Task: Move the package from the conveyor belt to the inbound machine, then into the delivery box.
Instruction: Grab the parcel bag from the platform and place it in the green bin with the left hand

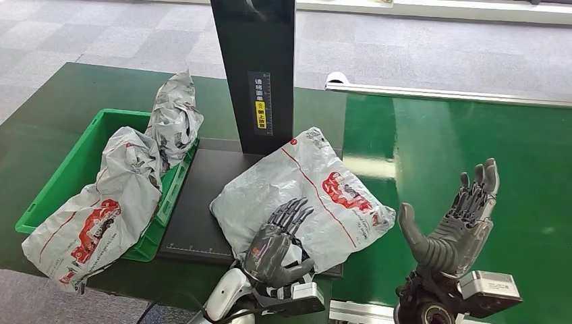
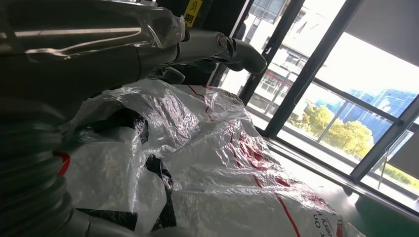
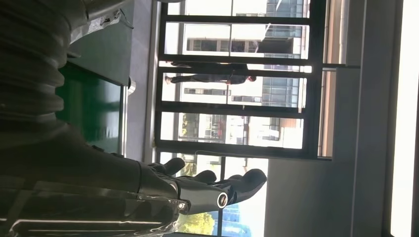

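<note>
A grey plastic package [image 1: 317, 196] with red print lies on the black platform [image 1: 195, 196] of the inbound machine, its right edge hanging over the green conveyor belt [image 1: 459, 148]. My left hand [image 1: 278, 239] is raised at the package's near edge with its fingers slightly curled above it. In the left wrist view the fingers [image 2: 207, 44] reach out just above the crinkled package [image 2: 222, 163]. Over the belt to the right, my right hand [image 1: 459, 223] is raised with fingers apart and nothing in it. It also appears in the right wrist view [image 3: 197, 187].
The machine's black column [image 1: 256, 67] rises behind the package. The green delivery box [image 1: 74, 169] stands at the left with two similar packages, one [image 1: 115, 202] spilling over its near rim and one [image 1: 175, 115] at its far end. A silver rail [image 1: 438, 94] bounds the belt's far side.
</note>
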Robot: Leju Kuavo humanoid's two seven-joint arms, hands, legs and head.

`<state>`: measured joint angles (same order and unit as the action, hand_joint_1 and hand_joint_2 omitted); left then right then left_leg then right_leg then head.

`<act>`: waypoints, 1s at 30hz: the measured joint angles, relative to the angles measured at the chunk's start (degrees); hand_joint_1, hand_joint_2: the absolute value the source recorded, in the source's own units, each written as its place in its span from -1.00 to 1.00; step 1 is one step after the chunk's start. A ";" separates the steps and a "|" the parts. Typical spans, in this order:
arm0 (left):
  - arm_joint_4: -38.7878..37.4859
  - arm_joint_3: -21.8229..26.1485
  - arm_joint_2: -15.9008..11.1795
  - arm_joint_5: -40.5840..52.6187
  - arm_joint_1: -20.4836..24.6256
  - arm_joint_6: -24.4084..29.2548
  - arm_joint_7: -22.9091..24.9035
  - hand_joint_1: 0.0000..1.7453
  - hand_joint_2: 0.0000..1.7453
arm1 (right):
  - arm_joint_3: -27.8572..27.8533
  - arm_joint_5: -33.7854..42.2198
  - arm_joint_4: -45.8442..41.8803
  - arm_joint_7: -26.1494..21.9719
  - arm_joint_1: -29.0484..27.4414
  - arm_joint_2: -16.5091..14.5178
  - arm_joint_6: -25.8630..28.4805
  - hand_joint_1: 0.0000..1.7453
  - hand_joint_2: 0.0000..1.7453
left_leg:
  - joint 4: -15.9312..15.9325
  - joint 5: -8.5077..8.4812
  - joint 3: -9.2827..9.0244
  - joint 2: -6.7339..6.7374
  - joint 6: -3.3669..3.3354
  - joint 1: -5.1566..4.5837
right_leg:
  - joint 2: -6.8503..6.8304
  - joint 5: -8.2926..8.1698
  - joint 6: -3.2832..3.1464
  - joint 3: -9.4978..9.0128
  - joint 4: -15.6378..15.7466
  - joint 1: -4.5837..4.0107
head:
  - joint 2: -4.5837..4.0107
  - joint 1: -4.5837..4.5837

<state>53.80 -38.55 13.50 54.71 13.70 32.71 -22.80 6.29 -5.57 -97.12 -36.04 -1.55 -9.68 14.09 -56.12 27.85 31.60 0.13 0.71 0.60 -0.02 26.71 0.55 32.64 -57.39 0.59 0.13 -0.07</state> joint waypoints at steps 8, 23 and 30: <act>-1.60 -0.28 0.26 -0.60 0.62 -0.64 -0.20 0.84 1.00 | -0.35 -0.97 0.74 0.60 0.24 -0.02 -0.41 -1.00 1.00 | 0.00 0.00 0.00 0.00 0.00 0.00 | 0.00 0.00 0.00 0.00 0.00 0.00 | 0.00 0.01; -3.10 -0.57 0.40 -0.34 1.05 -2.85 0.63 0.98 1.00 | -0.92 -1.30 0.92 0.61 0.13 -0.05 -0.41 -1.00 1.00 | 0.00 0.00 0.00 0.01 0.00 0.00 | 0.00 0.00 0.00 0.00 0.00 0.00 | 0.00 0.00; -2.28 -0.32 0.38 -3.36 0.78 -1.41 -1.60 1.00 1.00 | -1.23 -1.44 0.92 0.61 -0.36 -0.07 -0.37 -1.00 1.00 | 0.00 0.00 0.01 0.00 0.00 0.00 | 0.00 0.00 0.00 0.00 0.00 0.00 | 0.00 0.01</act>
<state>51.52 -38.87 13.88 51.35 14.48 31.29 -24.39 5.07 -7.01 -96.19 -35.43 -1.91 -9.75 13.73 -56.12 27.85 31.61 0.13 0.71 0.60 -0.02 26.71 0.55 32.65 -57.39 0.59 0.13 -0.06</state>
